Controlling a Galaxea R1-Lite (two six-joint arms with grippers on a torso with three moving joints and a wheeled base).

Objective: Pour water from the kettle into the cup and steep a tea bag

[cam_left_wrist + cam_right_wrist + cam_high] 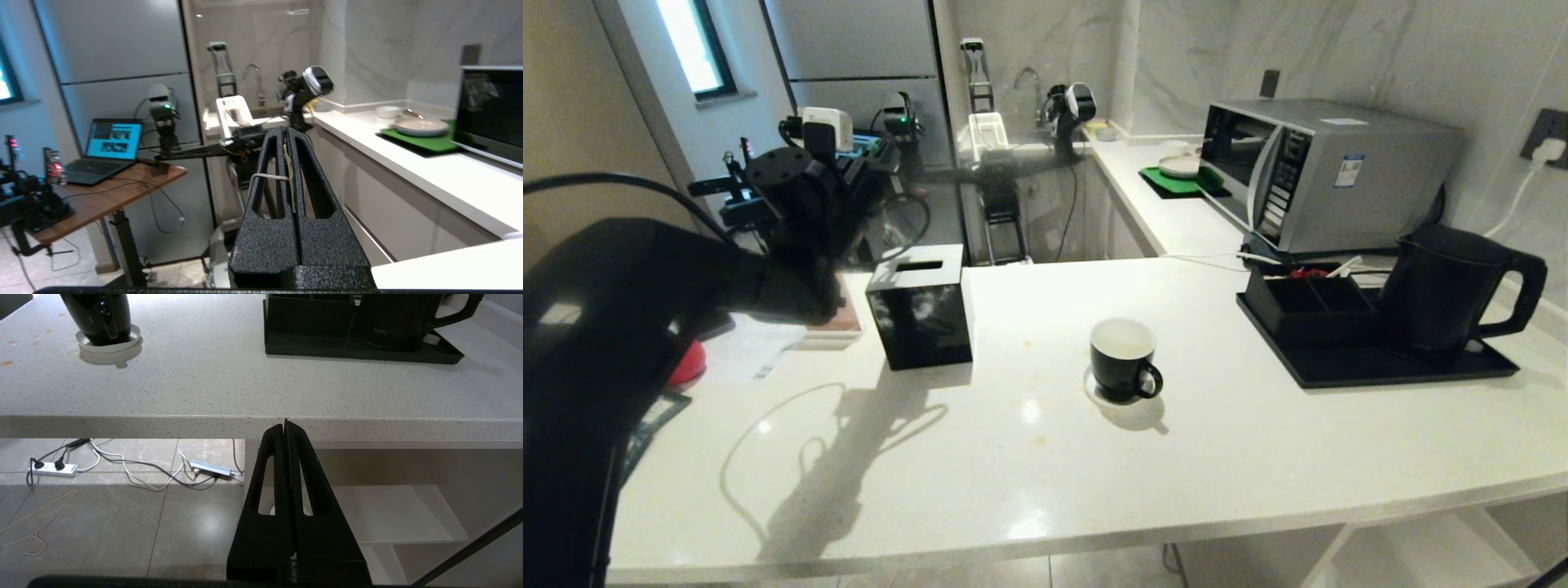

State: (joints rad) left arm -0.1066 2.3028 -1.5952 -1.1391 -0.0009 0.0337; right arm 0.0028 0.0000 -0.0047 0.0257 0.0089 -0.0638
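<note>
The black cup [1123,359] with a white inside stands on a white coaster mid-counter; the right wrist view shows this cup [102,316] too. To the right, the tall black kettle [1445,286] sits on a black tray [1380,371]. My left gripper [284,130] is raised at the counter's left end, pointing level toward the back of the room. It is shut on the tea bag's green tag [290,179], and the string [265,176] loops over one finger. The sachet is hidden. My right gripper [285,424] is shut and holds nothing, in front of the counter's front edge and above the height of its top.
A glossy black tissue box [920,306] stands left of the cup. A black compartmented box [1307,302] shares the tray with the kettle, and a microwave [1315,171] stands behind them. Papers and a red object [686,363] lie at the far left.
</note>
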